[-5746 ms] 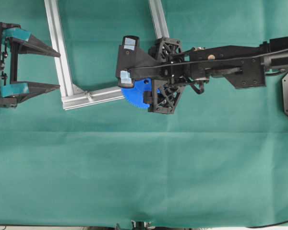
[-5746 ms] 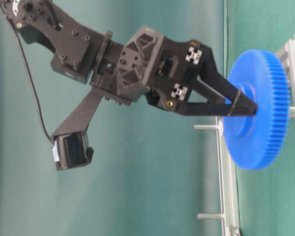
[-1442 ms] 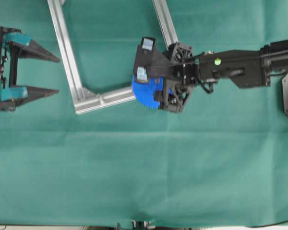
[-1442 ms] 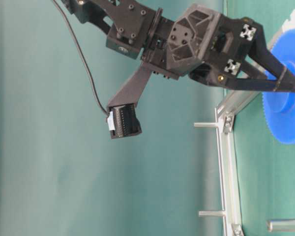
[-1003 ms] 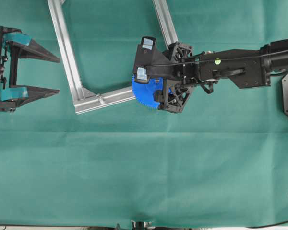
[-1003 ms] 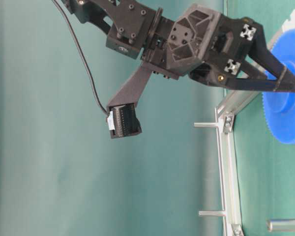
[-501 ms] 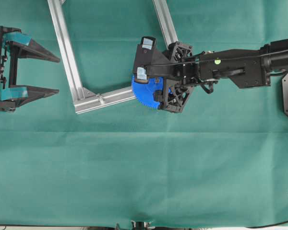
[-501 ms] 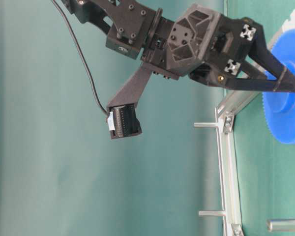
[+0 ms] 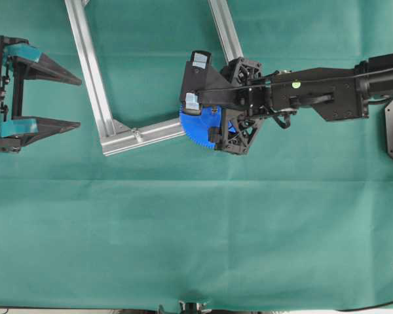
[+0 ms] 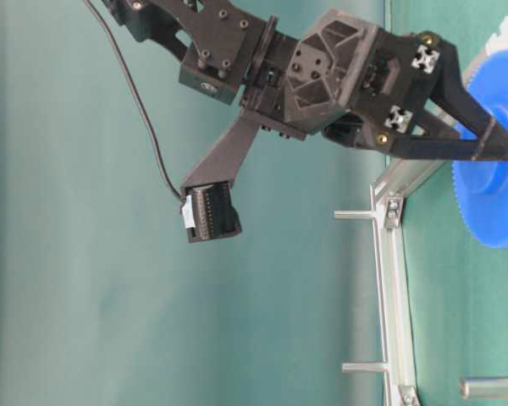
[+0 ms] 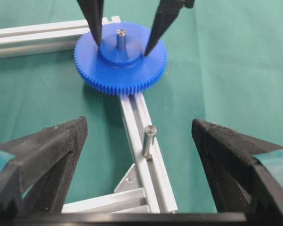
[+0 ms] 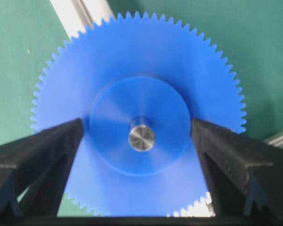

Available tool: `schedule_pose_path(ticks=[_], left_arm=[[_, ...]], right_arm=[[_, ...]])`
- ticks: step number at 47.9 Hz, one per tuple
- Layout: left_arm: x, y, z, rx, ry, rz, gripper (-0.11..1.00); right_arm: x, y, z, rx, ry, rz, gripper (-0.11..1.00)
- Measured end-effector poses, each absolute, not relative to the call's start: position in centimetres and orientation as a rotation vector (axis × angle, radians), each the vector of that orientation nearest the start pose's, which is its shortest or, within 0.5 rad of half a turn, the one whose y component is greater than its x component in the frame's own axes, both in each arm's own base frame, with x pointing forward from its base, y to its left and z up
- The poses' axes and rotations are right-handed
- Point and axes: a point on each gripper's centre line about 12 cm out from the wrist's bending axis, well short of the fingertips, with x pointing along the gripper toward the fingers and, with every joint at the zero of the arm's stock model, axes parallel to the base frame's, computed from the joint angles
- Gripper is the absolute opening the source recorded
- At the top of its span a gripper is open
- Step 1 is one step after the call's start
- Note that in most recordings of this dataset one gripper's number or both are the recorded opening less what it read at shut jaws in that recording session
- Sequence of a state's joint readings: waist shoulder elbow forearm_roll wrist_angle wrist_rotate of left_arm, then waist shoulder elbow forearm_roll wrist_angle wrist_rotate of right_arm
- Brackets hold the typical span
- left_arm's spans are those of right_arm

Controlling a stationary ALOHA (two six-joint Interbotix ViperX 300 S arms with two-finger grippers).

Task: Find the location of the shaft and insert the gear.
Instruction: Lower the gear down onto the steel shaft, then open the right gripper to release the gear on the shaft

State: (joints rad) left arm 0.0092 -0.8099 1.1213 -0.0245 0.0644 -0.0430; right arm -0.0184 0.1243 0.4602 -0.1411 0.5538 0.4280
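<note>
**Gear seated on its shaft, right claw let go**

The gear (image 11: 120, 56) lies flat on the aluminium frame (image 9: 92, 78), at the end of the crossbar, with the shaft (image 11: 120, 38) poking up through its centre hole. From the right wrist view the pin's bright end sits dead centre in the raised hub, so the insertion looks finished.

The right claw (image 11: 121, 40) hangs straight over the gear, its two black fingers (image 11: 94, 23) parted to either side of the hub with a slim gap showing on each side. It grips nothing; standing astride the hub like this suggests it has just freed the disc and can lift clear without dragging it off the pin.

The left claw (image 9: 49, 98) waits well apart at the counter's far left, jaws spread wide and empty, its camera aimed along the frame. A second pin (image 11: 149, 140), bare, stands on the crossbar nearer that claw.
</note>
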Motion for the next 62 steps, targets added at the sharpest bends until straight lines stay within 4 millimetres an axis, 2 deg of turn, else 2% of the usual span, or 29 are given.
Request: schedule_pose_path(ticks=[11,48,62], left_arm=[[21.9,0.1,24.2,-0.068,0.377,0.019,0.97],[21.9,0.1,24.2,-0.066,0.376,0.015,0.97],[21.9,-0.2,24.1,-0.065,0.381,0.004,0.97]], right_arm=[[39.9,-1.6,15.2,0.242,1.091,-0.252,0.87],[38.4,-1.4,21.9,0.216,0.968,-0.235,0.87],[37.5,-1.1,23.6,0.212,0.928,-0.223,0.86]])
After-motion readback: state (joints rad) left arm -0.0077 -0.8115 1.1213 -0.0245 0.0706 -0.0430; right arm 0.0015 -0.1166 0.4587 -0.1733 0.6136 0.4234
